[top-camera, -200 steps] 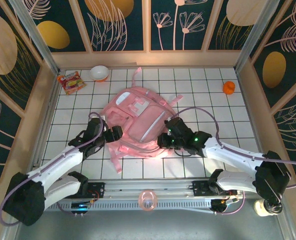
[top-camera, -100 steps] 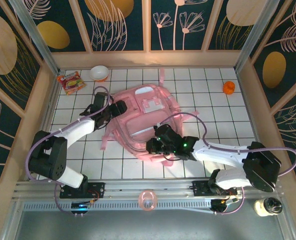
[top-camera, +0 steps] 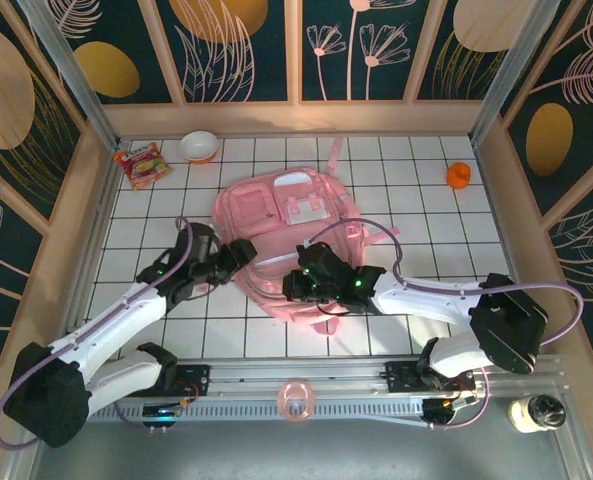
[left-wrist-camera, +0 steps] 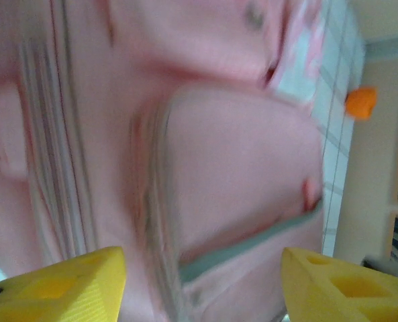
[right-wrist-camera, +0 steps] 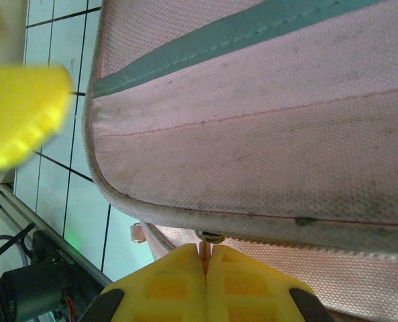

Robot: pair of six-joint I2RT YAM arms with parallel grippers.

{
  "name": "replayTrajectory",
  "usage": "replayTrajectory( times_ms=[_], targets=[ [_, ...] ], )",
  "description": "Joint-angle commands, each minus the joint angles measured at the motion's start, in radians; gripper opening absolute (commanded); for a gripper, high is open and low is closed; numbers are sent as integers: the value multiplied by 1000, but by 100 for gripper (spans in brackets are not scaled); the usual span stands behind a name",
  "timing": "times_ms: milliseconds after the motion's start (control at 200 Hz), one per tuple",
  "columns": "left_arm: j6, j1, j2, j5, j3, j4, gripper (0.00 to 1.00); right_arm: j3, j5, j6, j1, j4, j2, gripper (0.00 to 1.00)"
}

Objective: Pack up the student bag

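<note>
The white tiled counter (top-camera: pixel 426 225) is carrying everything. The pink bag (top-camera: pixel 268 215) is lying flat mid-counter with its front pockets facing up and thin straps trailing off its far and right sides. The left end effector (top-camera: pixel 244 252) is sitting at the bag's left edge. In the left wrist view its yellow fingers (left-wrist-camera: pixel 64 282) are standing spread, with the blurred front pocket and grey zip line ahead of them. The right end effector (top-camera: pixel 292 287) is lying over the bag's near edge. In the right wrist view its fingers (right-wrist-camera: pixel 178 275) are pressing together under the pocket's corner, and another blurred yellow finger is showing at the left, just beside that corner. A white bowl (top-camera: pixel 198 146) is sitting at the far left of the counter, with a red-orange packet (top-camera: pixel 140 164) just beside it. A pink ring (top-camera: pixel 295 400) is resting on the near rail between the arm bases. An orange thing (top-camera: pixel 459 176), too small to name, is sitting far right, well apart from the bag. A tiny zip pull (right-wrist-camera: pixel 207 240) is being pinched between the right fingers at the seam.
</note>
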Motion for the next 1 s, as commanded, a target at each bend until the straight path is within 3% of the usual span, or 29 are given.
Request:
replayTrajectory(
  times_ms=[0, 130, 250, 380, 681, 941, 991],
  targets=[
    [-141, -61, 39, 65, -4, 10, 59, 43, 16, -28, 11, 34, 5, 0],
    [-145, -89, 102, 78, 14, 39, 48, 43, 9, -33, 14, 41, 10, 0],
    [-146, -89, 125, 55, 30, 61, 24, 43, 3, -36, 14, 28, 9, 0],
    [-78, -77, 106, -56, 73, -50, 0, 50, 30, -46, 6, -87, -22, 0],
    [124, 41, 94, -107, 141, -205, 0, 59, 178, -65, -115, -479, -85, 0],
    [122, 43, 133, -29, 137, -158, 0, 100, 139, -113, -79, -361, -44, 0],
    [119, 42, 132, -23, 136, -154, 0, 114, 148, -118, -76, -356, -24, 7]
  ],
)
